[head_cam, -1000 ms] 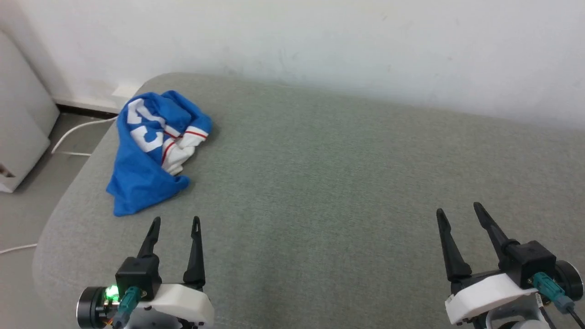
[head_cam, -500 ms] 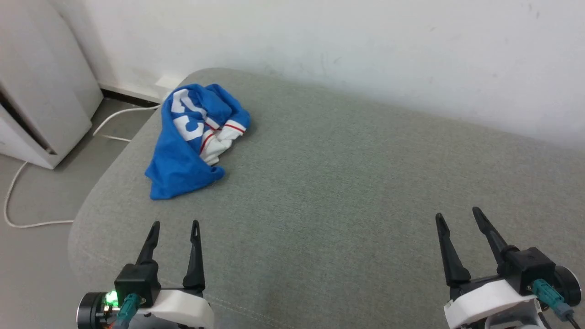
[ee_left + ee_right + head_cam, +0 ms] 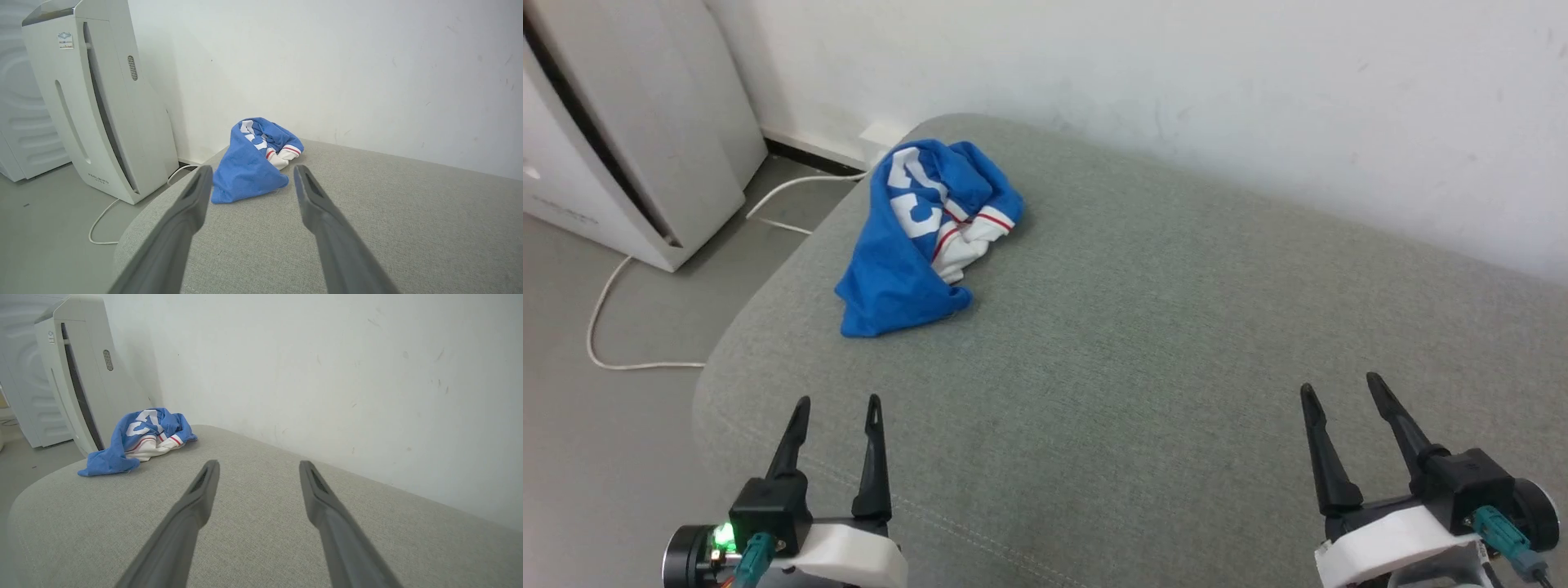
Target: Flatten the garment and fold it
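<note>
- Head view — the left gripper and right gripper hover over the grey cushion, fingers forward, both spread wide and empty; the garment lies crumpled near its far left corner.
- Left wrist view — the garment sits ahead between the parted fingers, untouched.
- Right wrist view — it lies well to the left, near a white appliance.

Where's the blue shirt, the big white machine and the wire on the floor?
shirt [image 3: 890, 294]: head view, on its plain blue lower part.
white machine [image 3: 135, 122]: left wrist view, on its side panel.
wire [image 3: 645, 367]: head view, on the stretch lying on the floor.
</note>
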